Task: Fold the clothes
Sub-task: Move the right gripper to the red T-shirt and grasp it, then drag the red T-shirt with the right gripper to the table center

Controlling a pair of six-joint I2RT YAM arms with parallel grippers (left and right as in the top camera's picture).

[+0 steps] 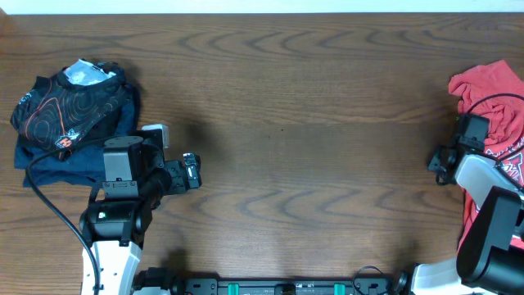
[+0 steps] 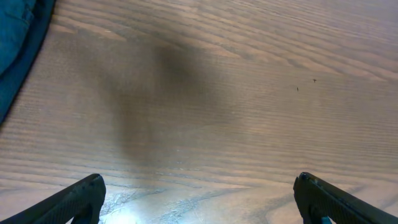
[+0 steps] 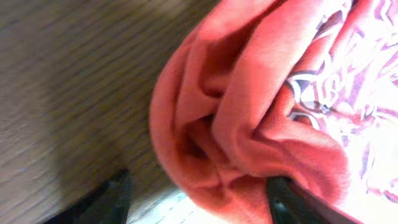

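Note:
The clothes are one coral-red T-shirt (image 1: 491, 90), bunched at the table's right edge and partly hidden under my right arm. In the right wrist view a thick fold of the T-shirt (image 3: 249, 106), with white lettering on it, fills the right part of the frame. My right gripper (image 3: 199, 186) straddles this fold. One finger is pressed into the cloth on the right, while bare wood still shows between the other finger and the cloth. In the overhead view the right gripper (image 1: 438, 164) sits at the shirt's left edge. My left gripper (image 1: 192, 172) (image 2: 199, 183) hovers open over bare wood.
A black garment with orange contour lines (image 1: 70, 106) lies on a navy-blue garment (image 1: 49, 164) at the far left, and the navy one's edge (image 2: 18, 37) shows in the left wrist view. The wooden table (image 1: 311, 123) stretches between the arms.

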